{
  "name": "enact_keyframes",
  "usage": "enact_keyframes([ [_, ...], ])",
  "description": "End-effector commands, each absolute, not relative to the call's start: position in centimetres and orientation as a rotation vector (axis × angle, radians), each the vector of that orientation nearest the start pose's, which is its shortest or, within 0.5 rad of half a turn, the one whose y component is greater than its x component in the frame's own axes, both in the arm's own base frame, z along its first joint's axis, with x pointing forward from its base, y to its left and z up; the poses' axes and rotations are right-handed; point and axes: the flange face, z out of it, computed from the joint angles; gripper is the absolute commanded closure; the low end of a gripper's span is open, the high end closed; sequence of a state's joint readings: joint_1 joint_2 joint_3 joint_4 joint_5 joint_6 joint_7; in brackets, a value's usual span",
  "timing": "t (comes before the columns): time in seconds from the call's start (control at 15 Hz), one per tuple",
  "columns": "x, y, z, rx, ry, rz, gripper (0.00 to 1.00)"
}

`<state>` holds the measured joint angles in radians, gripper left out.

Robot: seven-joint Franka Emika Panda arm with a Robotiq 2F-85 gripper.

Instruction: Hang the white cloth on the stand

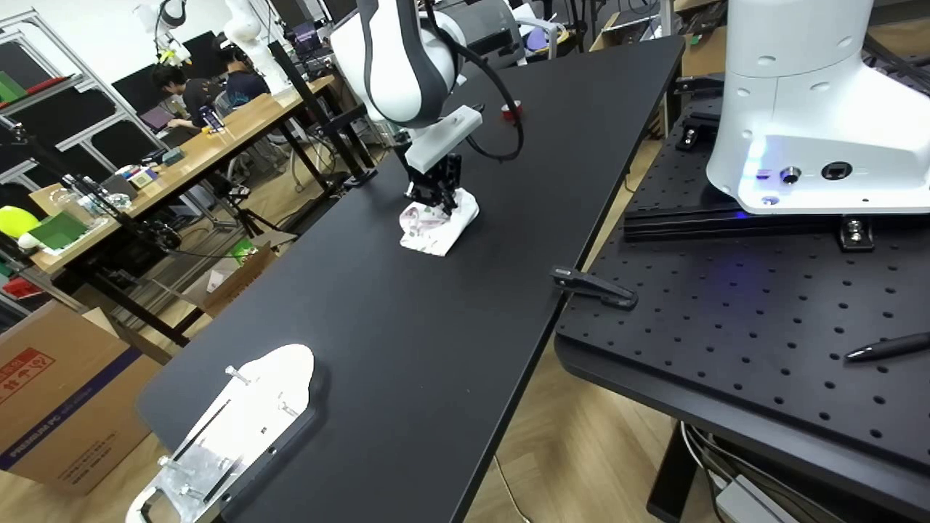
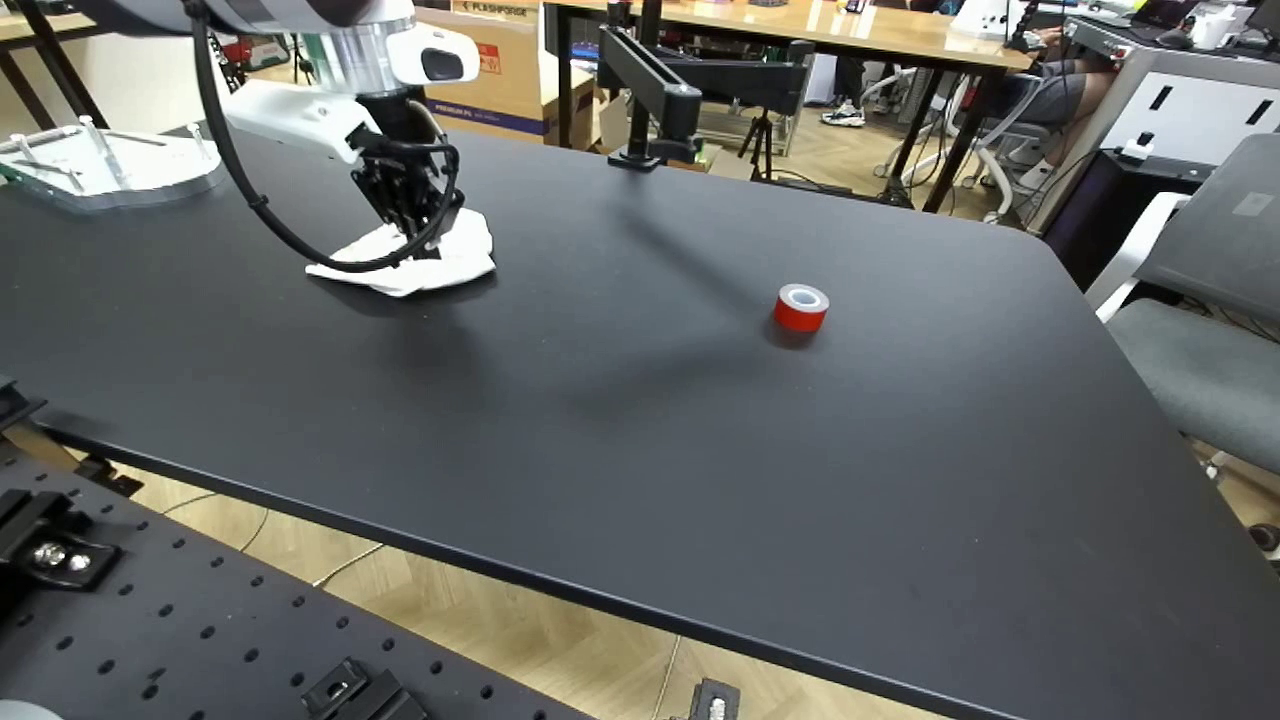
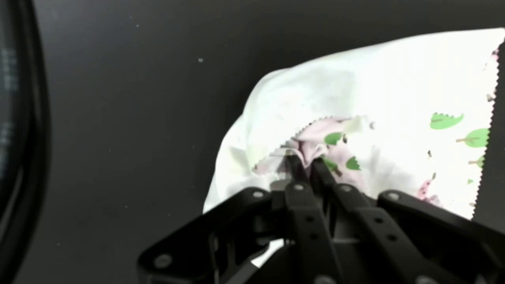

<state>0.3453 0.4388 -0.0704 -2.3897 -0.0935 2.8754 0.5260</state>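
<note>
The white cloth (image 1: 439, 236) lies crumpled on the dark table. It also shows in an exterior view (image 2: 465, 250). In the wrist view the cloth (image 3: 402, 83) has green leaf and pink prints and a zigzag edge. My gripper (image 3: 307, 167) points down at its middle, fingers close together with a pinched fold between the tips. The gripper also shows in both exterior views (image 1: 443, 207) (image 2: 425, 245), low at the table. A black stand (image 2: 640, 90) with a pole and side arms rises from the table's far edge; it also shows in an exterior view (image 1: 320, 109).
A red tape roll (image 2: 800, 310) sits on the table (image 2: 700, 480). A white board with upright pegs (image 1: 247, 414) lies at one table end. A black clip (image 1: 594, 287) bridges the table edge and the perforated base plate (image 1: 763, 312). A cable loops beside the wrist.
</note>
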Motion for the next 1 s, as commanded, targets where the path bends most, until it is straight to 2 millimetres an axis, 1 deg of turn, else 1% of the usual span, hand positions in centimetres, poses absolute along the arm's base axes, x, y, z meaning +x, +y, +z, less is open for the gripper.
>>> enact_keyframes([
  [0.0,48.3,13.6,15.8,-3.166,0.248,-0.123,1.0],
  [0.13,48.4,13.3,17.3,-3.168,0.254,-0.131,0.99],
  [0.2,48.4,13.1,18.4,-3.165,0.259,-0.138,0.99],
  [0.4,48.8,12.5,22.4,-3.162,0.269,-0.149,0.99],
  [0.67,49.4,11.4,28.9,-3.16,0.305,-0.212,0.99],
  [0.8,49.5,10.6,32.6,-3.166,0.331,-0.257,0.99],
  [0.93,49.4,9.2,36.8,-3.162,0.383,-0.307,0.99],
])
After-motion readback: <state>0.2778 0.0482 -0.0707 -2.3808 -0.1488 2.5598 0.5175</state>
